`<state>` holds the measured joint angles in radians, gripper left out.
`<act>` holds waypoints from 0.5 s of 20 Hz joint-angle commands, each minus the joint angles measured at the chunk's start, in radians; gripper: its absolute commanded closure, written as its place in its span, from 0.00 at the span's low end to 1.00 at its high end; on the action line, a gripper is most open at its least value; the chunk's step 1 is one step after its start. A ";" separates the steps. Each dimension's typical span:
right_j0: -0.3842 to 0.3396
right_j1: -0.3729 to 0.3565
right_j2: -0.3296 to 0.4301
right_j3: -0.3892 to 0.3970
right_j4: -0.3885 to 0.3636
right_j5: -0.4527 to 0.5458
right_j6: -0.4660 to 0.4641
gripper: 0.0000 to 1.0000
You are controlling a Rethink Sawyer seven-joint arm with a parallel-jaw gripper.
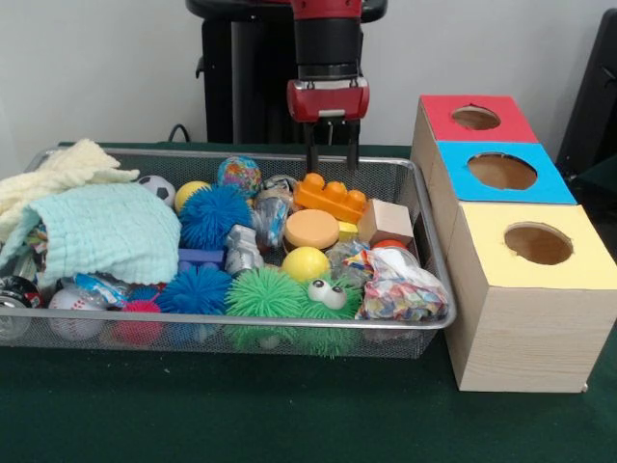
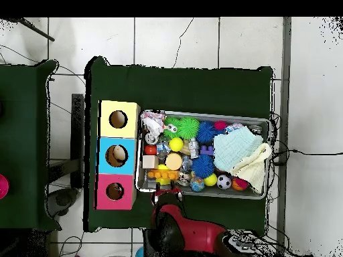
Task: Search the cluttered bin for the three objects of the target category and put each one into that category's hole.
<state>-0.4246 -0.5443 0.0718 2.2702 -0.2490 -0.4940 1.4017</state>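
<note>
My gripper hangs open at the back of the wire bin, its two dark fingers straddling the air just above an orange studded brick. Nothing is held between them. In the overhead view the same brick lies at the bin's edge nearest the red arm. To the right of the bin stand three wooden boxes with round holes on top: red, blue and yellow. A wooden cube, an orange disc and a yellow ball lie close to the brick.
The bin is crowded: a blue spiky ball, a green fuzzy toy with eyes, a globe ball, a soccer ball, a bag of coloured bits. A mint cloth and a cream cloth cover the left end.
</note>
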 commanded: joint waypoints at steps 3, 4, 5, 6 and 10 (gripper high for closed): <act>0.011 0.131 0.020 -0.228 0.046 -0.130 0.223 0.00; 0.011 0.141 0.021 -0.236 0.047 -0.134 0.223 0.00; 0.011 0.149 0.020 -0.243 0.046 -0.140 0.221 0.00; 0.012 0.159 0.019 -0.250 0.046 -0.147 0.221 0.00; 0.013 0.170 0.015 -0.256 0.051 -0.140 0.217 0.00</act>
<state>-0.4184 -0.4374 0.0660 2.2049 -0.2486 -0.5584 1.4017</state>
